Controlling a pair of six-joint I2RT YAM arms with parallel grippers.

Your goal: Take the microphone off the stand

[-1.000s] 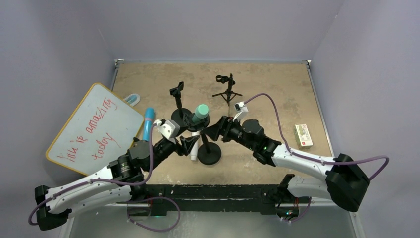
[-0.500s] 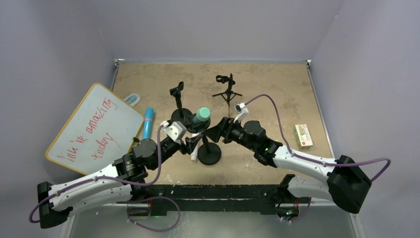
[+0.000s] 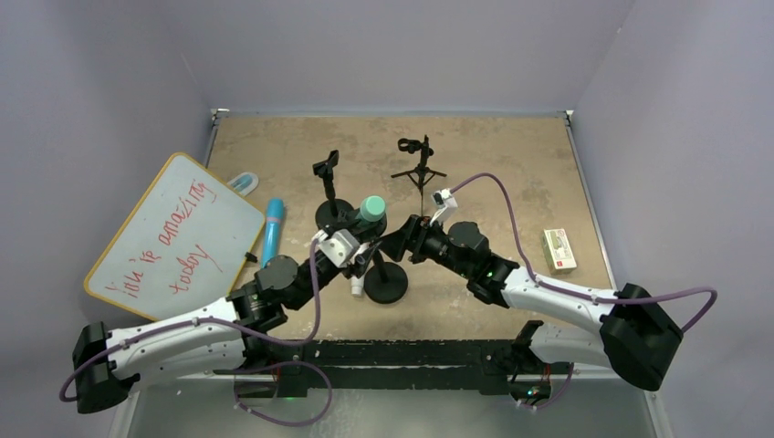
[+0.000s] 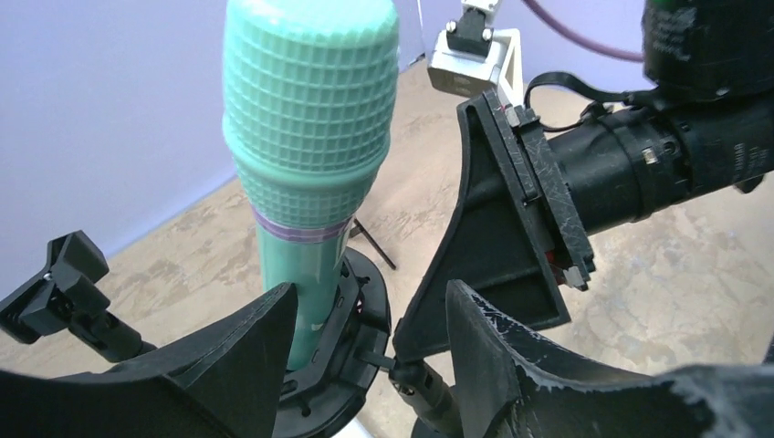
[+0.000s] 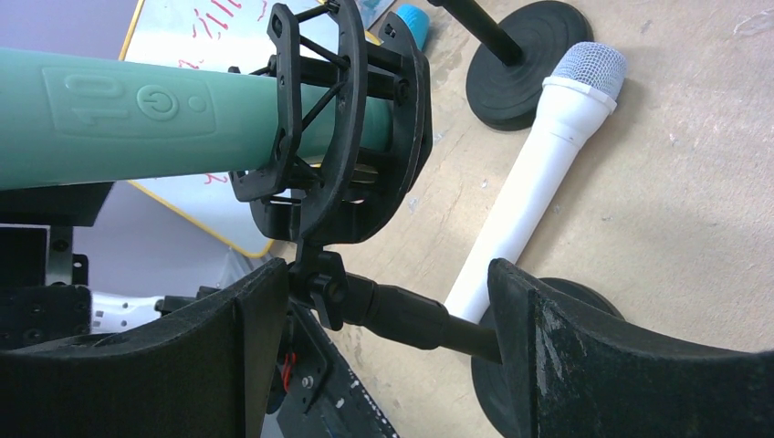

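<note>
Since a second before, the left claw (image 3: pixel 362 257) had pushed forward to the stand (image 3: pixel 387 286), while the right claw (image 3: pixel 394 241) had held its place. The green microphone (image 4: pixel 310 137) sat tilted in the stand's black cradle (image 5: pixel 338 137), above the desk (image 3: pixel 511 164). The left claw stood spread, its fingers (image 4: pixel 246 356) flanking the microphone's lower body without pinching it. The right claw was spread too, straddling the stand's neck under the cradle. A white microphone (image 5: pixel 538 173) lay on the desk beside the stand's base.

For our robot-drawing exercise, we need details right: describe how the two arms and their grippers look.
The left arm and right arm have white links with black joints. A purple cable loops along each to a small white wrist camera. The left gripper and right gripper have black, wedge-shaped, rough fingers.
</note>
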